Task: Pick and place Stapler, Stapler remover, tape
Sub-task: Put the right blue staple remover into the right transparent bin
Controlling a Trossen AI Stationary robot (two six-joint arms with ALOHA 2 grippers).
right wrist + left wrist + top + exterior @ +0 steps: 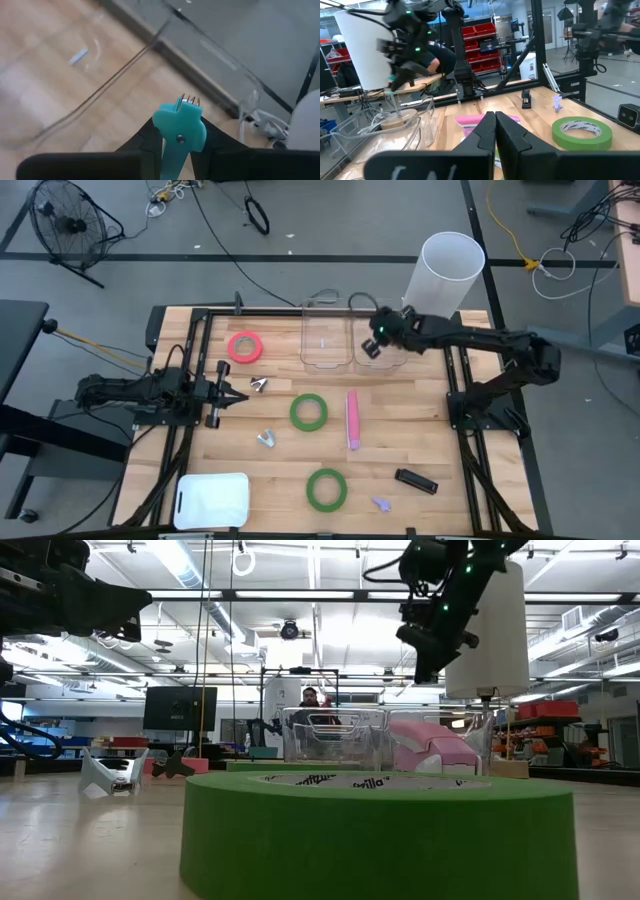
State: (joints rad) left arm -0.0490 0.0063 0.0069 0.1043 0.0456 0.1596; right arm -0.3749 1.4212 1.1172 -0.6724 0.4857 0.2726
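My right gripper [372, 347] hangs over the right one of two clear bins [377, 340] at the table's far side, shut on a teal stapler remover [179, 131]. My left gripper [232, 395] waits shut at the table's left. On the table lie a pink-red tape roll [245, 346], two green tape rolls [309, 411] [326, 488], a pink stapler [352, 418], a black stapler [415, 480], a purple remover [381, 503] and two silver removers [259, 384] [266, 438]. My right gripper pinches the teal stapler remover's plastic body [172, 150] between its two fingers. The metal claws [190, 100] stick out past the fingertips. The fingers slant down from the table's right side. The remover is lifted clear, above the clear bin.
A second clear bin [325, 340] stands left of the first. A tall white cylinder [445, 275] stands at the far right behind the bins. A white board [212, 500] lies at the near left. Black frame rails [465, 395] run along both sides.
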